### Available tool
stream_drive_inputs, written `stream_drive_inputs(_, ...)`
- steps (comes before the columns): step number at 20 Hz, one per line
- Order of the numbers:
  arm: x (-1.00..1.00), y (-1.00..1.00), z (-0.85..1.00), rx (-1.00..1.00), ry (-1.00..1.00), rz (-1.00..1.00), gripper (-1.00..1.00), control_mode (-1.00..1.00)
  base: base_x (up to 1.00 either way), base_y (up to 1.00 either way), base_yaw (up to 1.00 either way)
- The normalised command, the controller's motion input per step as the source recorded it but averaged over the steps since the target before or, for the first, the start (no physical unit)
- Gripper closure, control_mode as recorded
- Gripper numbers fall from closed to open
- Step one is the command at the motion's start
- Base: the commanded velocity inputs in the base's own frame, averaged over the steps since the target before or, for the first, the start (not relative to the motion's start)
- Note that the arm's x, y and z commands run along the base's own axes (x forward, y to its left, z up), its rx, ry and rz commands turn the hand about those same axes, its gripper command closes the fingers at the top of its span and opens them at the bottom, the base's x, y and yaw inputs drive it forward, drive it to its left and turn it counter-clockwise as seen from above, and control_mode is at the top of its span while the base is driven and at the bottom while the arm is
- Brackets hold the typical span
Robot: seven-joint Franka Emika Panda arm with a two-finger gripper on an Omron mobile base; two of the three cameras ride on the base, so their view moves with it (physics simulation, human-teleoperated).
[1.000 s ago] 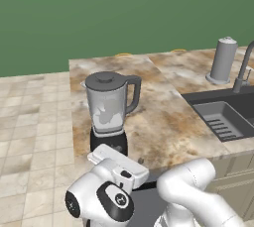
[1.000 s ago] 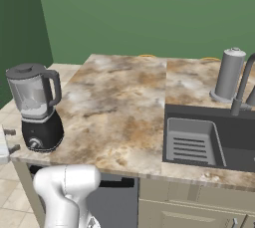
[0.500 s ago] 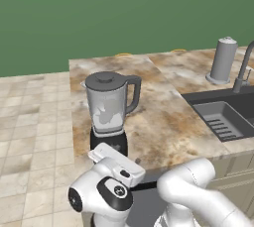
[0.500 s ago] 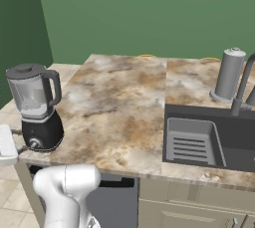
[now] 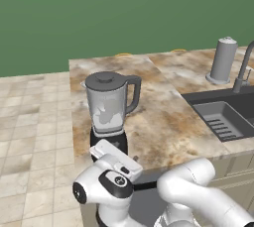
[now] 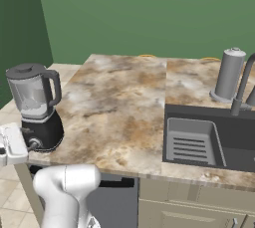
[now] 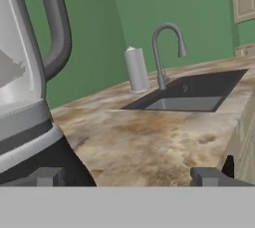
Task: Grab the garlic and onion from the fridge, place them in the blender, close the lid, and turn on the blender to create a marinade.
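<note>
Standing glass-jarred blender (image 5: 107, 112) on mottled marble counter (image 5: 154, 122).

One blender (image 5: 110, 109) – one steel cylinder (image 5: 222, 61) – one sink (image 6: 209, 140).

A glossy white arm (image 5: 198, 191) of rounded segments is seen; a dark round joint cap (image 5: 115, 185) is set in; dark grey fingers (image 7: 214, 176) are squared.
</note>
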Motion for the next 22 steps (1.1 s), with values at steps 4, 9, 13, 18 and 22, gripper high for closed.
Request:
stream_drive_inputs(4,0.36,0.12,-0.26,0.01,0.0,0.0,-1.0,-1.0,0.0,0.0,0.0)
stream_drive_inputs(9,0.39,0.28,-0.31,0.0,0.0,0.0,-1.0,-1.0,0.0,0.0,0.0)
stream_drive_inputs(13,0.34,0.29,-0.33,0.0,0.0,0.0,-1.0,-1.0,0.0,0.0,0.0)
stream_drive_inputs(18,0.3,0.29,-0.4,0.0,0.0,0.0,-1.0,-1.0,0.0,0.0,0.0)
stream_drive_inputs(22,-0.14,0.08,-0.29,0.01,-0.12,0.0,-1.0,-1.0,0.0,0.0,0.0)
